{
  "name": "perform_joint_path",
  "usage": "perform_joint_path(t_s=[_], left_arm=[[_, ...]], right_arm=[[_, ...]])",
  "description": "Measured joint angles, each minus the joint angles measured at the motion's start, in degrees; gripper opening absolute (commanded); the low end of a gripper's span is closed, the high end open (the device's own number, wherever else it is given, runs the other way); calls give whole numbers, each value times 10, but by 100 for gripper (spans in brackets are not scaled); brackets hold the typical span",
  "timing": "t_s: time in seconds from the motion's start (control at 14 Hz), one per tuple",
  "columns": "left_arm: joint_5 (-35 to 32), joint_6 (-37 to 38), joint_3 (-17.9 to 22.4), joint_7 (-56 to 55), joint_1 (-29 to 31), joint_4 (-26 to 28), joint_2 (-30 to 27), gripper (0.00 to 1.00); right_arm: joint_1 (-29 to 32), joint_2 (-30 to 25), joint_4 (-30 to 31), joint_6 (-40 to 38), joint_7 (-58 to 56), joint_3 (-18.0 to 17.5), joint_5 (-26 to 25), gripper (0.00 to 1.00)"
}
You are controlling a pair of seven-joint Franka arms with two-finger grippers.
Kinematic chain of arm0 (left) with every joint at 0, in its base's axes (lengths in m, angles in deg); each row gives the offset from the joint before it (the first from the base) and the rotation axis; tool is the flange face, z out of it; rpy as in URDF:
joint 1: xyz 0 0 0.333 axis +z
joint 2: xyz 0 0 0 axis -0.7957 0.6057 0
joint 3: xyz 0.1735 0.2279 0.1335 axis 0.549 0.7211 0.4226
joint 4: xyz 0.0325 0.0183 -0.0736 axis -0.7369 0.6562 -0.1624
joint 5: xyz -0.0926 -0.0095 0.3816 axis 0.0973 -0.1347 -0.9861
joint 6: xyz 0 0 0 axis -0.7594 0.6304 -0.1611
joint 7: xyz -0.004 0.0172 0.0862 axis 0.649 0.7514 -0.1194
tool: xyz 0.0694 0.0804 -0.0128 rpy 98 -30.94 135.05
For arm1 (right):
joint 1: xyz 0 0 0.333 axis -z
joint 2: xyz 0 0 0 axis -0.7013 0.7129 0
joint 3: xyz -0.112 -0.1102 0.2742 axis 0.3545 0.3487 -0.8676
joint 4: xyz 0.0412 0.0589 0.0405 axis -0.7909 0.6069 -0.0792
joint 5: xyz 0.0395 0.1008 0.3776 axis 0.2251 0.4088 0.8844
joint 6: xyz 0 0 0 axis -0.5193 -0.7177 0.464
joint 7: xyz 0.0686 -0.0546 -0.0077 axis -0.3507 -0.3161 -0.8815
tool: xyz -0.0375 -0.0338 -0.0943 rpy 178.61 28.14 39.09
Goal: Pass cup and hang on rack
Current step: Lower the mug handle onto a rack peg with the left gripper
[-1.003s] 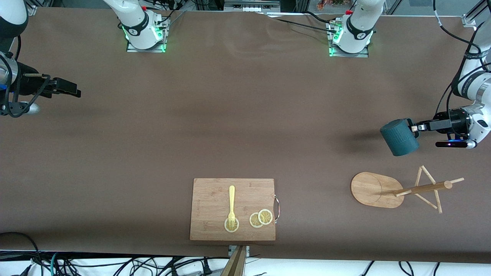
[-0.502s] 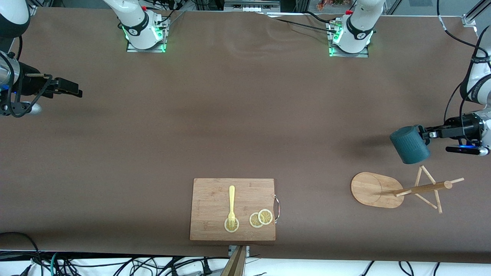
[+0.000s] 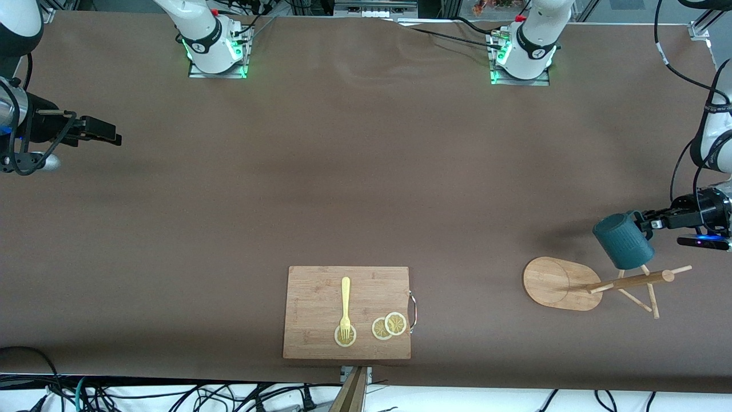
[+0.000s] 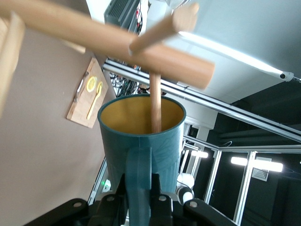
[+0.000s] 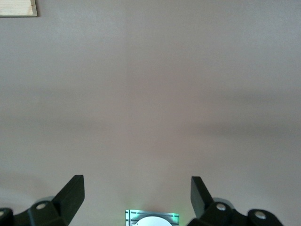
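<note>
Over the rack [image 3: 563,283], cup [image 3: 623,247] handle in left pincer [image 3: 645,223].

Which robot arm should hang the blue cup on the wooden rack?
The left arm. Its claw already holds the cup by its handle, right at the rack. The right claw waits open at the table's right-arm end.

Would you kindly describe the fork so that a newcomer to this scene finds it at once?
Start at the rectangular wooden cutting board at the table edge nearest the front camera. The fork lies flat on it, tines resting on a lemon slice. It is the board's only long, thin, pale yellow piece; its neighbours are round slices.
</note>
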Motion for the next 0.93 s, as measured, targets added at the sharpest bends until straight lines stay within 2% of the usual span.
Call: perform_joint_path(t_s=[0.36,0.79,0.86,0.93], left_arm=[[-2,7,-1,1,-1,-74,57,0],[-4,14,-1,1,-4,-98,81,0],[-4,14,-1,1,-4,-99,83,7],[-4,14,-1,1,-4,-100,85,26]], right_arm=[[0,0,0,0,0,0,0,100],[0,0,0,0,0,0,0,100],[0,0,0,0,0,0,0,100],[0,0,0,0,0,0,0,100]])
